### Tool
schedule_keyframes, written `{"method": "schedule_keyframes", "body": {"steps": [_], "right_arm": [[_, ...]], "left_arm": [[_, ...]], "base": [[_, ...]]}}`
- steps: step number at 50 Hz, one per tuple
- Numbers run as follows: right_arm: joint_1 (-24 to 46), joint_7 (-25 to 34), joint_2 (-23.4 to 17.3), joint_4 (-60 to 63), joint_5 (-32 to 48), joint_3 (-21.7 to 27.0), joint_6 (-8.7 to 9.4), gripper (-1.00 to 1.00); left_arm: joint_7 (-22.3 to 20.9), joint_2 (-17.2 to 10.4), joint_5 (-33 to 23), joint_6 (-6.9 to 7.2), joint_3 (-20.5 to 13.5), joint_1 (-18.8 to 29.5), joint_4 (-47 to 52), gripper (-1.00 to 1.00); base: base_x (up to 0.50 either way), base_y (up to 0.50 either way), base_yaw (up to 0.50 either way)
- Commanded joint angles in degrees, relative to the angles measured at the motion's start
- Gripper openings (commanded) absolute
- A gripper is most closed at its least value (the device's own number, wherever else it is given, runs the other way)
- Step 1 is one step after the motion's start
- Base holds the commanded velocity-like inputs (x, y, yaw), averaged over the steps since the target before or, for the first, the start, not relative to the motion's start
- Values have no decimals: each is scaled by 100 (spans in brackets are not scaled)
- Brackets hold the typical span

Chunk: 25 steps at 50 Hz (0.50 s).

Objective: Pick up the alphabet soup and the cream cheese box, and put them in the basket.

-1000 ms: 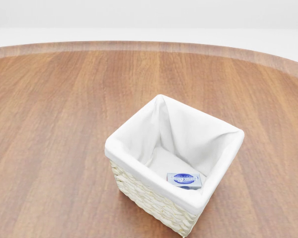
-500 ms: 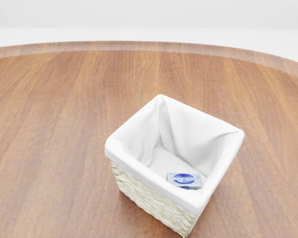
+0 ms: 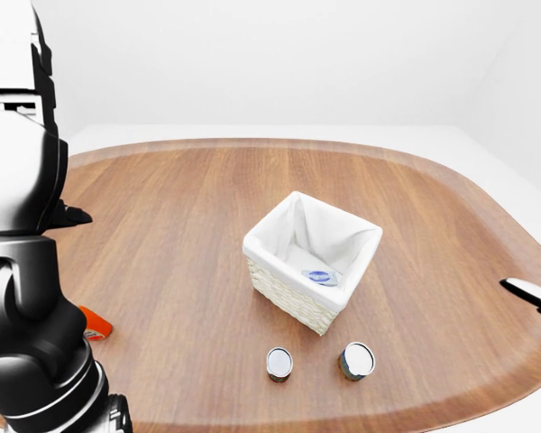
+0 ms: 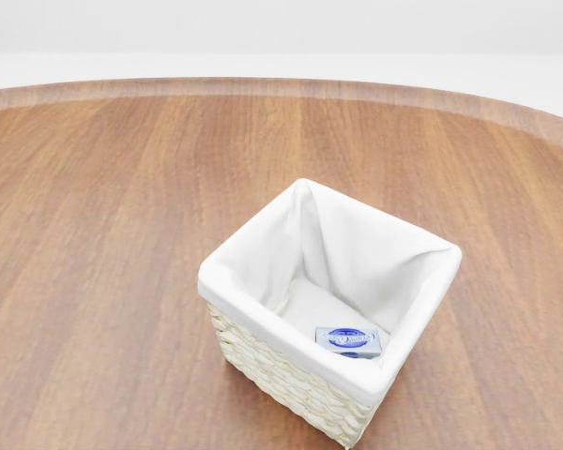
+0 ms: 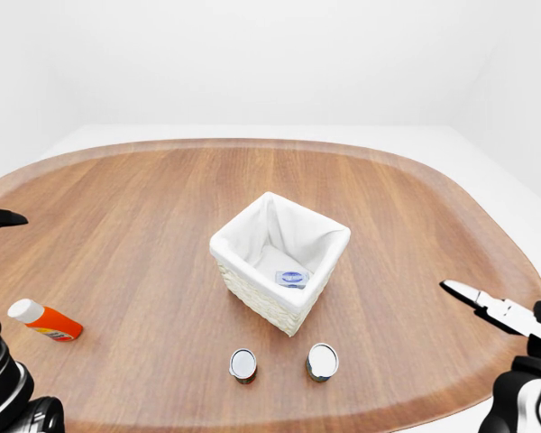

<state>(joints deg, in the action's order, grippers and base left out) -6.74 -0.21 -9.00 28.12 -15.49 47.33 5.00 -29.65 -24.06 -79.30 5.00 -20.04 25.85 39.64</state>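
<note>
Two cans (image 5: pixel 243 364) (image 5: pixel 323 361) stand between basket (image 5: pixel 252 287) and table (image 5: pixel 162 397) edge.

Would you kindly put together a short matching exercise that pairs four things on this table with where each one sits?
Things:
1. cream cheese box
2. orange bottle
3. basket
4. two cans

Places, in the right-eye view:
A. standing near the table's left edge
B. standing below the basket
C. about the middle of the table
D. on the white liner inside the basket

Pairs: 1-D, 2-A, 3-C, 4-B
</note>
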Motion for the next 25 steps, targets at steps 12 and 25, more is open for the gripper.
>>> {"method": "schedule_keyframes", "body": {"steps": [12, 25], "right_arm": [[-92, 50, 109, -301, -48, -49, 0, 100], [-155, 100, 185, -553, 55, -259, 0, 100]], "left_arm": [[-127, -13, -59, 0, -28, -7, -65, 100], [-121, -46, 14, 0, -24, -5, -109, 100]], "base": [[0, 0, 0], [0, 0, 0]]}}
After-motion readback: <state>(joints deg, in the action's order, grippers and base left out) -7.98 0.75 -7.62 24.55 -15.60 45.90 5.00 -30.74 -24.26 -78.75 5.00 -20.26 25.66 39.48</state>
